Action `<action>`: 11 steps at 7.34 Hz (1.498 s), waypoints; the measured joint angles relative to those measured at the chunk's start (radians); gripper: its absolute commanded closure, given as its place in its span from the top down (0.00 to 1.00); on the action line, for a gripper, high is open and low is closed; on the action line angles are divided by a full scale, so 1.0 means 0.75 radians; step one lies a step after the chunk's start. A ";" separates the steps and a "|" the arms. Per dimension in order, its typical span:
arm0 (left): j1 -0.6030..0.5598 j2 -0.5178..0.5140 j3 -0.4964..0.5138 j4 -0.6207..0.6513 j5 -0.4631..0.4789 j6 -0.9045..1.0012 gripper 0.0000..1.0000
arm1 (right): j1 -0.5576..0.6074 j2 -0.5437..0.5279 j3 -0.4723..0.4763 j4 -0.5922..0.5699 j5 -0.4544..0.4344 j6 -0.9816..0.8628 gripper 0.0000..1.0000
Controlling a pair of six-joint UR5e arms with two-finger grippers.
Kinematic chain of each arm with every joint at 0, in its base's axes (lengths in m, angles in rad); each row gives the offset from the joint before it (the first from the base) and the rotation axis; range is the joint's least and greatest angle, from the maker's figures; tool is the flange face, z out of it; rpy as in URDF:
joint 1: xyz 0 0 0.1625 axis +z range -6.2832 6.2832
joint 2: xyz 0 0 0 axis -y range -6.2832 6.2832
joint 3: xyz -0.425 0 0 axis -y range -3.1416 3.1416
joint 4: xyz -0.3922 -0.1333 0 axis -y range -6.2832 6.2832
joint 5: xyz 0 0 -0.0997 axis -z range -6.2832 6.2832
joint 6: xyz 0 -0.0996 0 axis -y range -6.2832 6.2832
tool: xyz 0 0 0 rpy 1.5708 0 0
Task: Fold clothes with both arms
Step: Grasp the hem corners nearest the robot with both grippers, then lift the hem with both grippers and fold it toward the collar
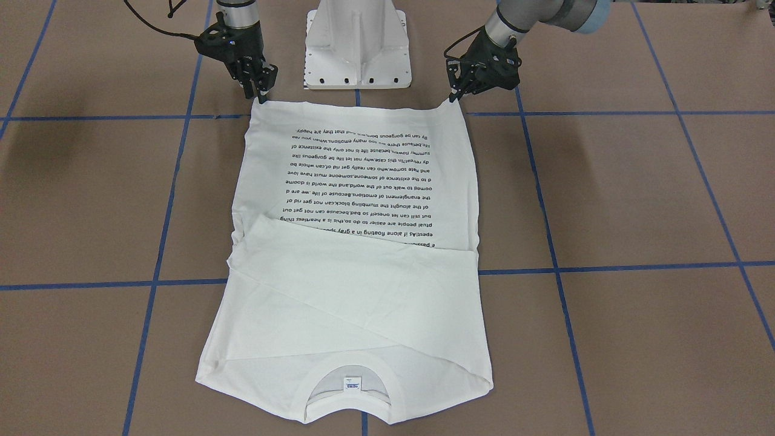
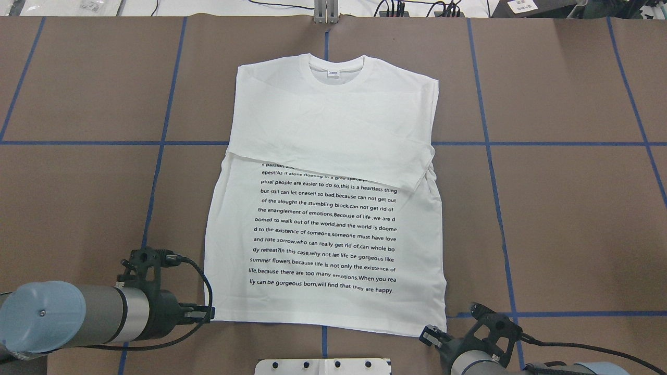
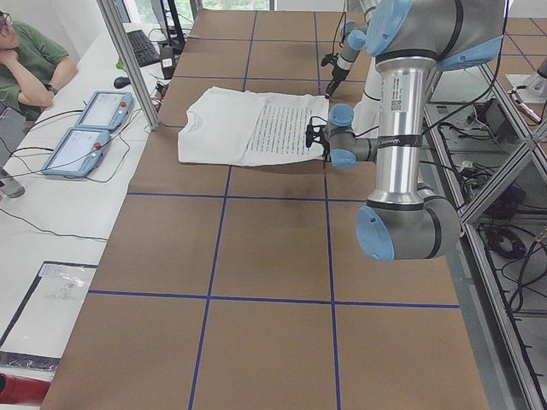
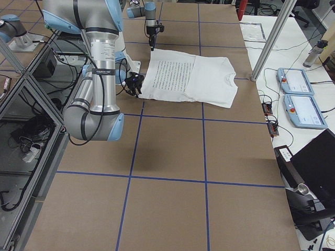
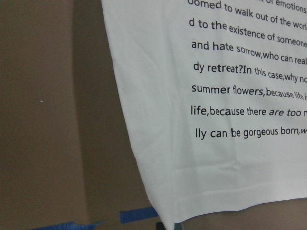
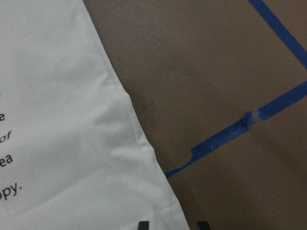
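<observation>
- The left gripper [image 1: 455, 94] shows its fingers only as a dark sliver at the bottom edge of its wrist view. They are drawn together on one corner of the T-shirt [image 1: 357, 284] hem, and in the front view that corner rises to a small peak at the tips.
- The right gripper [image 1: 261, 94] has its fingertips [image 6: 143, 224] apart in its wrist view. One is over the cloth and the other is over bare table, with the shirt's side edge running between them at the other hem corner.
- Both black claws angle down from silver forearms, with black cables looping behind them.
- The T-shirt lies flat and text side up in the middle of the table [image 1: 636, 194]. Its hem is toward the robot and its ribbed collar [image 2: 336, 65] is at the far end, with a small tag [image 2: 333, 74] inside.
- The printed text [image 2: 325, 234] fills the half of the shirt nearer the robot.
- A plain white flap is folded across the chest. Its slanted edge covers the top lines of print.
- The white pedestal base [image 1: 357, 42] stands between the two grippers, just beyond the hem.
- Blue tape [image 6: 225, 136] marks the brown tabletop in a grid.
- A seated person [image 3: 30, 60] shows at the side view's edge, near two handheld control panels [image 3: 98, 111].
</observation>
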 measured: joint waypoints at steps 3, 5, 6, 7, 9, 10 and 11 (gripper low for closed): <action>-0.001 0.001 -0.004 0.001 0.000 0.000 0.00 | -0.001 0.003 -0.003 -0.001 -0.002 0.000 0.00; -0.001 0.001 -0.015 0.002 0.000 0.000 0.00 | 0.015 0.002 0.008 -0.018 0.004 -0.007 0.00; -0.005 0.011 -0.049 0.009 -0.016 0.000 0.00 | 0.042 0.001 0.063 -0.089 0.032 -0.021 0.00; -0.010 0.038 -0.130 0.050 -0.054 0.000 0.00 | 0.065 0.001 0.181 -0.218 0.082 -0.040 0.00; -0.038 0.059 -0.400 0.306 -0.164 0.004 0.00 | 0.107 0.044 0.498 -0.569 0.195 -0.079 0.00; -0.102 0.023 -0.512 0.478 -0.244 0.013 0.00 | 0.180 0.152 0.618 -0.774 0.297 -0.126 0.00; -0.191 -0.050 -0.561 0.619 -0.317 0.043 0.00 | 0.286 0.301 0.672 -0.958 0.391 -0.217 0.00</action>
